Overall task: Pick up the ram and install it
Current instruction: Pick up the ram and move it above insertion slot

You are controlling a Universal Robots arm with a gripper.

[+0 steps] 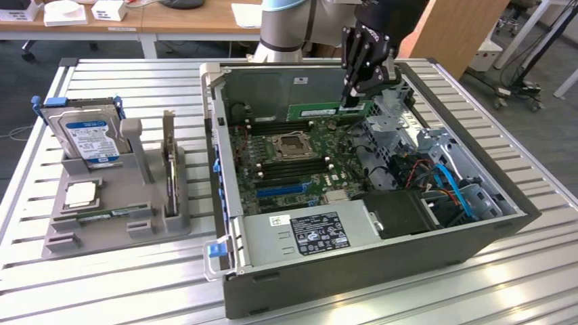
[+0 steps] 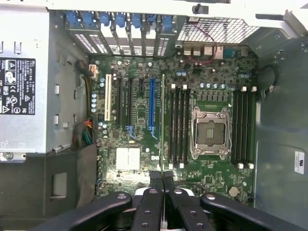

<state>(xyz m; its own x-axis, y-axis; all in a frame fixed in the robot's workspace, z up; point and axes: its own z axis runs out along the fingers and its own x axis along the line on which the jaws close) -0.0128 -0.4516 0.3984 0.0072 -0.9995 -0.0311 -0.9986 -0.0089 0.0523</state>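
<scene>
**As the ram hangs over the board, alignment is the worry**

Because the gripper (image 1: 352, 101) has its fingers pressed together on one end of the ram (image 1: 316, 110), most of the green stick juts out sideways from the tool. It hangs above the motherboard (image 1: 289, 159) inside the open computer case (image 1: 361, 271).

From the wrist, the stick runs edge-on straight ahead of the fingertips (image 2: 155, 180) as a thin green line. Beneath it is the strip between the blue slot (image 2: 152, 110) and the nearest of the black memory slots (image 2: 179, 127). The CPU socket (image 2: 211, 132) lies beyond those, farther off the tool's line.

By my reading, the stick sits just beside a slot rather than squarely over one. Pressed down from there, its edge could land on bare board or on a slot wall and scrape parts. The end grip adds a second risk: the far end could tilt or seat late, so the stick jams crooked or twists between the fingers. I cannot tell which way the notch faces or how the slot latches stand, and either could block seating.
</scene>
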